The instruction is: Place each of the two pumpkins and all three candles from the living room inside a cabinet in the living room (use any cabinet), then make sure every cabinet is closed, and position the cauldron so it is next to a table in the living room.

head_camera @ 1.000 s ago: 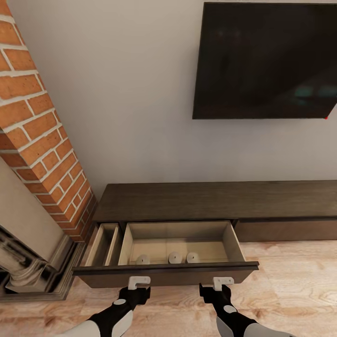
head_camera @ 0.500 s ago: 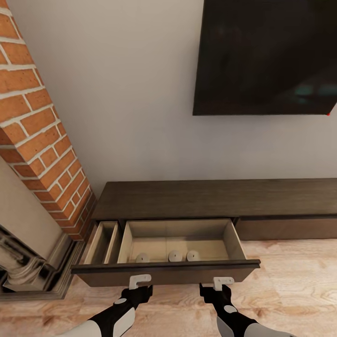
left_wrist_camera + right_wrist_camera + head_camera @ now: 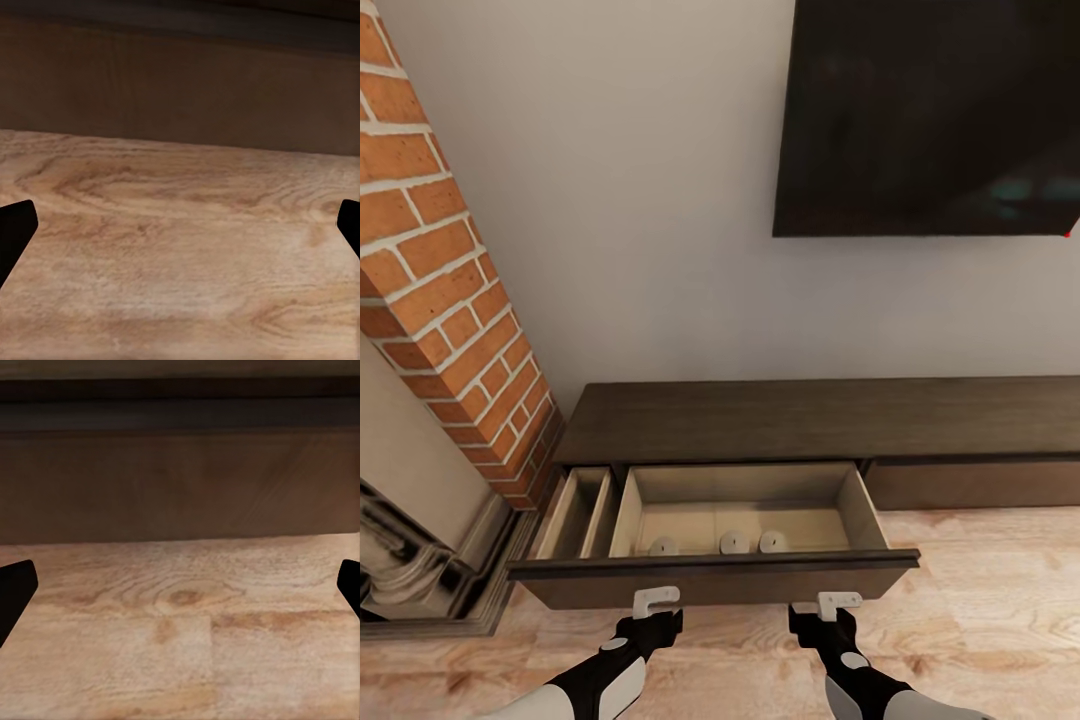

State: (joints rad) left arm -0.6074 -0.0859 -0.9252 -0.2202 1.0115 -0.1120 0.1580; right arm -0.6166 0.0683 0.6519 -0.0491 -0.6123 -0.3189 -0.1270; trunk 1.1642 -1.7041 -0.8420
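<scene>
The long dark-brown cabinet (image 3: 830, 420) stands against the wall with its left drawer (image 3: 710, 583) pulled out. Three pale candles (image 3: 663, 546) (image 3: 733, 542) (image 3: 772, 541) stand in a row inside, close to the drawer front. My left gripper (image 3: 656, 600) and right gripper (image 3: 839, 601) hover just in front of that front, low over the floor. Both are open and hold nothing. In the wrist views the left gripper (image 3: 180, 232) and right gripper (image 3: 180, 592) face the dark drawer front above the wooden floor. The pumpkins and the cauldron are out of view.
A brick chimney column (image 3: 440, 280) and a fireplace surround (image 3: 410, 560) stand at the left, close to the drawer's end. A dark TV (image 3: 930, 120) hangs on the wall above. A closed drawer front (image 3: 970, 483) lies to the right, with light wood floor (image 3: 1000, 600) before it.
The whole picture has shifted slightly, so the camera has moved. The drawer stays pulled out, the candles keep their places, and both grippers stay open before the drawer front.
</scene>
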